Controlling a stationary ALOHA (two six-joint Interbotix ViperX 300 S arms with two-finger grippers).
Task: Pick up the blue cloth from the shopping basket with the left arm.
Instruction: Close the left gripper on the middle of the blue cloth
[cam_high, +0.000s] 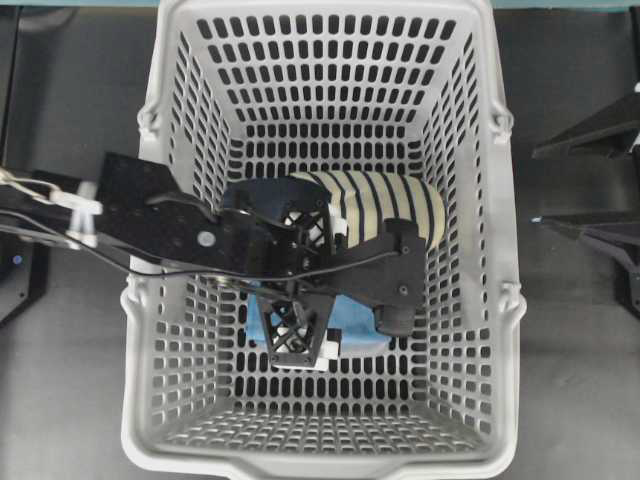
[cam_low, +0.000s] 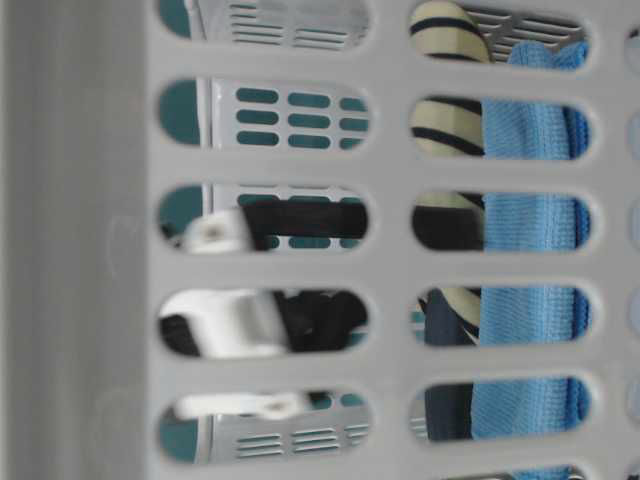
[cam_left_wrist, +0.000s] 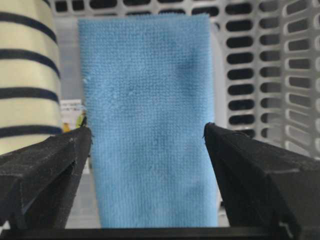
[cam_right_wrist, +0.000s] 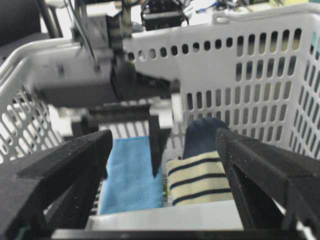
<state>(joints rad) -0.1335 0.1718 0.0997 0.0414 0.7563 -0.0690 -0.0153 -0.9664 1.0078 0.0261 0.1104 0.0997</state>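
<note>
Cloth position: the blue cloth lies flat on the floor of the basket, toward its near end in the overhead view, just beside the striped slipper. From my wrist it runs lengthwise between my two fingers, slipper to one side.

My jaws: my left gripper is down inside the basket, directly over the cloth, jaws spread wide, one finger outside each long edge. Nothing is held.

Other arm: the right gripper stands spread with nothing between its fingers, looking into the basket from outside; I judge it idle.

Handling: microfibre weave, thin, limp and light by the look. It should bunch under a pinch, not lift as a sheet. Not fragile, not slippery; the nap should give my pads good bite.

Where to grip: I judge it best to go straight down and close across the width near mid-length, so the fabric folds up into a ridge between my fingers. Tips must nearly touch the floor, or I close on air.

Risks: fingertips could snag in the floor slots; the slipper edge sits close to one finger and might get nipped along with the cloth.

Hidden: overhead, my own arm covers most of the cloth. The table-level view shows only strips through the wall slots, blurred. I cannot tell the gap left between tips and cloth, nor whether the cloth is folded double.
</note>
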